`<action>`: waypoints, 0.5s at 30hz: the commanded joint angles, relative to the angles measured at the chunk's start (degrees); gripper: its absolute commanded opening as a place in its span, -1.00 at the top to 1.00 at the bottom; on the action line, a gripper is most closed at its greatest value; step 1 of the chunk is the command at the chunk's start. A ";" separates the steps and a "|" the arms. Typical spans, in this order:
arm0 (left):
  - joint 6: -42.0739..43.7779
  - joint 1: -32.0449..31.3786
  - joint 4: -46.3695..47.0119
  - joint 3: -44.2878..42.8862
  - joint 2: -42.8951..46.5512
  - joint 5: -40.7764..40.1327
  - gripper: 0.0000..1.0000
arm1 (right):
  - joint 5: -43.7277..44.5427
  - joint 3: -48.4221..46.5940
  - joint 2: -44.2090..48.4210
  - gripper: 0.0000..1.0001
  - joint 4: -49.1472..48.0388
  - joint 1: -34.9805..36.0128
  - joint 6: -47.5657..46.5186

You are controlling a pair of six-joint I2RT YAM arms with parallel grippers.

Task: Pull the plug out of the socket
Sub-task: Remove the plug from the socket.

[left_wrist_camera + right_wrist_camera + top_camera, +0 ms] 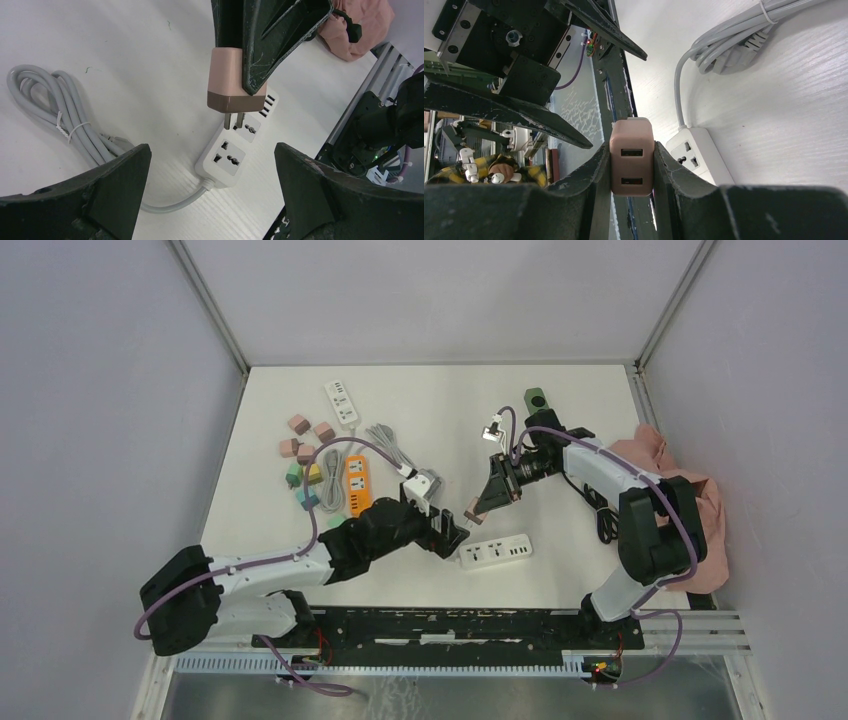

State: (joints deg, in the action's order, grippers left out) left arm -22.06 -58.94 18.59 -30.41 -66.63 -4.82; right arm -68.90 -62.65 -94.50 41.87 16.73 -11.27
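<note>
The right gripper (631, 150) is pinched on the sides of the plug (232, 75), whose prongs are in the air well above the strip (227, 162) and out of it; the strip lies on the table well below that gripper. The left gripper (211, 150) stands spread wide, the strip showing between its fingers, untouched. The plug is a pink block with a darker brown band at the prong end; two flat metal prongs below; two USB ports on its back face.
</note>
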 commanded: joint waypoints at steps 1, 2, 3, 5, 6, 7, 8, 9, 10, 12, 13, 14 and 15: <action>-3.07 0.19 0.47 -3.48 -0.57 -1.71 -1.00 | -1.46 0.49 -0.03 0.99 -3.21 -0.34 3.06; -3.03 0.22 0.02 -3.82 -0.80 -1.69 -1.00 | -1.59 0.62 0.01 0.99 -3.84 -0.30 3.98; -2.88 0.15 -0.75 -4.27 -0.97 -1.68 -1.00 | -1.54 0.82 -0.03 0.99 -4.79 -0.34 5.75; -2.54 0.20 -2.77 -5.51 -1.43 -1.80 -1.00 | -0.83 1.16 -0.05 0.99 -6.80 -0.29 9.00; -2.27 0.14 -3.86 -6.09 -1.70 -1.93 -1.00 | -0.74 1.41 -0.07 0.99 -7.81 -0.25 10.21; -1.94 0.09 -4.56 -6.60 -1.85 -1.96 -1.00 | -0.49 1.47 -0.16 0.99 -8.27 -0.35 11.08; -1.62 0.06 -5.18 -6.93 -1.93 -1.89 -1.00 | -0.43 1.57 -0.23 0.99 -9.15 -0.30 12.50; -1.22 0.07 -5.55 -7.29 -2.01 -1.60 -0.99 | -0.42 1.66 -0.42 0.99 -9.71 -0.25 13.44; -0.41 0.12 -5.90 -7.43 -2.12 -1.08 -0.99 | -0.57 1.58 -0.62 0.99 -9.79 -0.30 13.79; 1.62 0.13 -6.15 -7.68 -2.38 0.55 -0.99 | -0.61 1.61 -0.75 0.98 -10.23 -0.29 14.81; 2.66 0.09 -6.31 -7.91 -2.63 1.29 -0.99 | -0.59 1.65 -0.89 0.98 -10.52 -0.30 15.42; 3.63 0.09 -6.76 -8.28 -3.09 1.91 -0.99 | -0.58 1.68 -1.10 0.98 -10.59 -0.30 15.90; 4.37 0.12 -7.73 -8.93 -3.66 2.17 -0.99 | -0.56 1.74 -1.23 0.97 -10.70 -0.30 16.60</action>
State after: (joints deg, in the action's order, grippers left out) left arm -21.76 -58.94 12.34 -36.03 -68.95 -5.15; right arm -68.29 -61.10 -95.24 34.20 16.73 1.23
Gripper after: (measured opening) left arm 0.996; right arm 0.349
